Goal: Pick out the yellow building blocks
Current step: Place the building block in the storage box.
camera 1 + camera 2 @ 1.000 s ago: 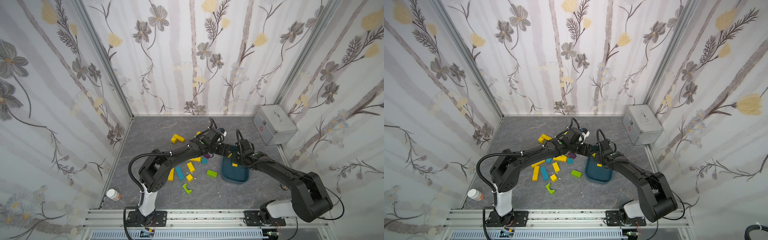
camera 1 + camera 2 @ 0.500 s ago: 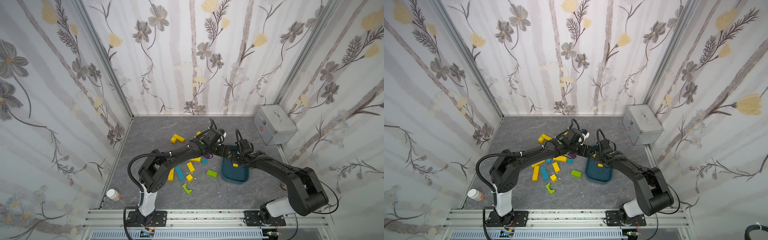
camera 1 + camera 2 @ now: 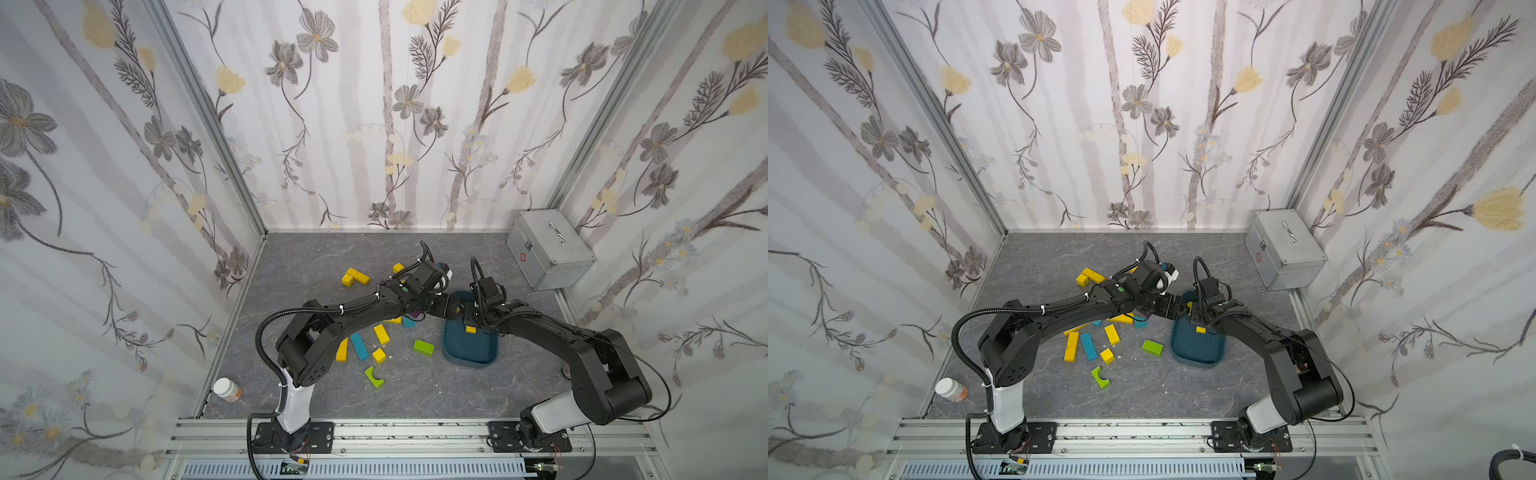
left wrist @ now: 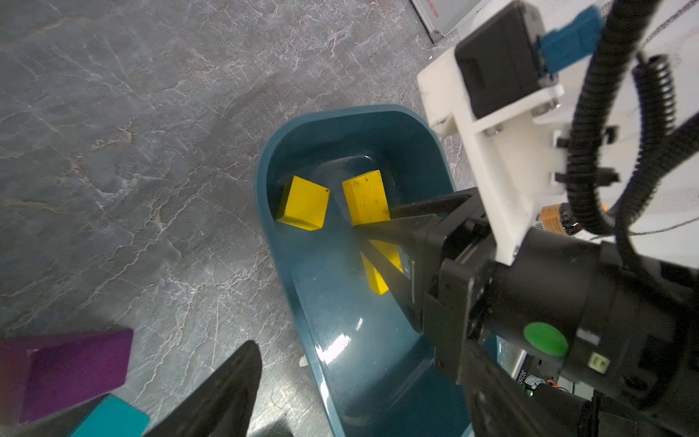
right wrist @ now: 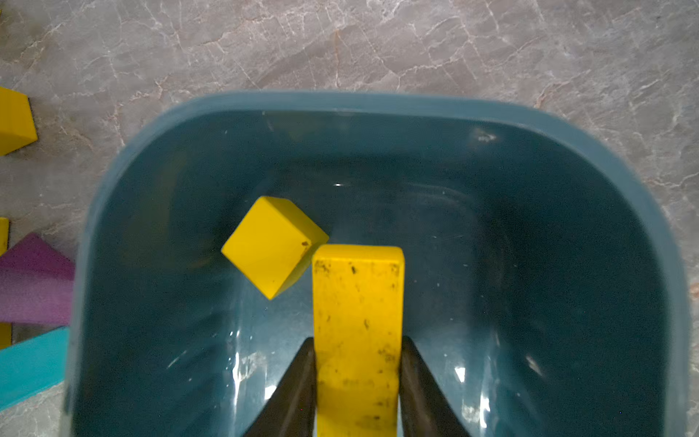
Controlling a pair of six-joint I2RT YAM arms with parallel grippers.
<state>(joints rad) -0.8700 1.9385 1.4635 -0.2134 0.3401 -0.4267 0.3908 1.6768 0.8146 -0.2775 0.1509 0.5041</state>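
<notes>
Arms reach in from the worktop's near edge and bend toward each other, meeting just right of its middle above the dark teal tray (image 3: 469, 365). The left arm's forearm runs low over the scattered blocks, and the left gripper (image 3: 449, 306) ends at the tray's left rim. Its jaws are spread wide and grip nothing. The left wrist view shows two dark fingers (image 4: 234, 386), with a purple block (image 4: 64, 370) and a turquoise block (image 4: 109, 420) lying on the worktop beside them. The right arm arches over from the right edge, and the right gripper (image 5: 357, 340) points down into the tray. Its jaws are narrow and pinch a scuffed yellow bar (image 5: 357, 299) by its long sides. The bar's free end is just beside a yellow cube (image 5: 272, 246) that rests on the tray floor. Both wrist views show this pair clearly, while in both top views the grippers cover most of it and only small yellow patches show. The top views show the other yellow building blocks (image 3: 381, 333). They lie loose between the worktop's middle and left edge, among a blue bar (image 3: 359, 345) and two green blocks (image 3: 423, 347). The top views also show a metal case (image 3: 548, 249) in the far right corner and a pill bottle (image 3: 227, 390) near the near left corner.
</notes>
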